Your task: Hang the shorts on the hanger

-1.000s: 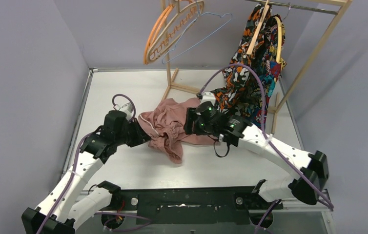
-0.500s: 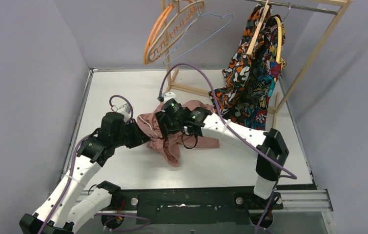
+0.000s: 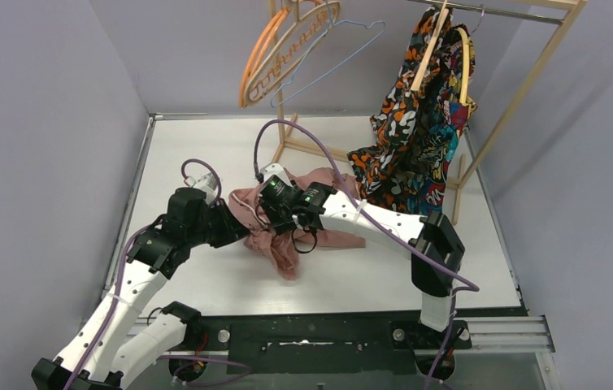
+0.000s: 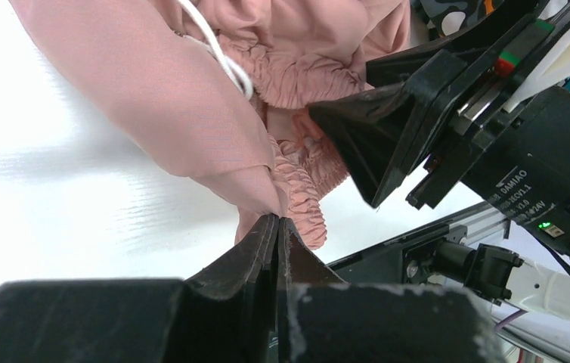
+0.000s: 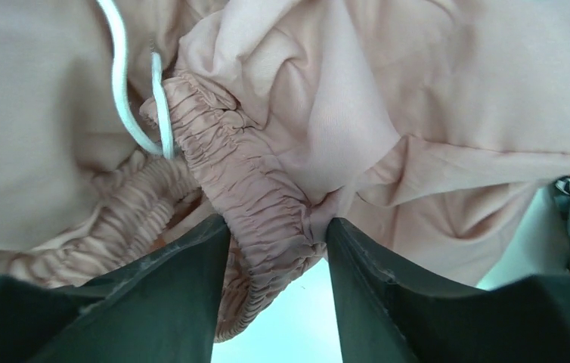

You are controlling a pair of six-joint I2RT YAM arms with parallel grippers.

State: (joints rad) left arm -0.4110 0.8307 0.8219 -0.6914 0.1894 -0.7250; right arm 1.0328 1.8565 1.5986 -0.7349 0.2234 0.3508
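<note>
The dusty-pink shorts [image 3: 283, 244] lie bunched on the white table, lifted at their left side. My left gripper [image 3: 238, 223] is shut on a fold of the shorts [image 4: 191, 98]; in the left wrist view [image 4: 277, 219] the fabric runs into the closed tips. My right gripper [image 3: 275, 213] is open, its fingers [image 5: 191, 261] astride the gathered elastic waistband [image 5: 259, 197], beside the white drawstring [image 5: 119, 76]. The light-blue wire hanger [image 3: 332, 61] hangs from the wooden rack at the back, far from both grippers.
An orange plastic hanger [image 3: 256, 65] and a pale wooden one [image 3: 303, 36] hang beside the blue one. A multicoloured patterned garment [image 3: 417, 122] hangs on the rack at the right. The rack's wooden post [image 3: 280, 122] and foot stand just behind the shorts.
My right arm has swung left across the shorts, from their right side to the waistband next to my left gripper. The left gripper keeps its hold and has barely moved.
</note>
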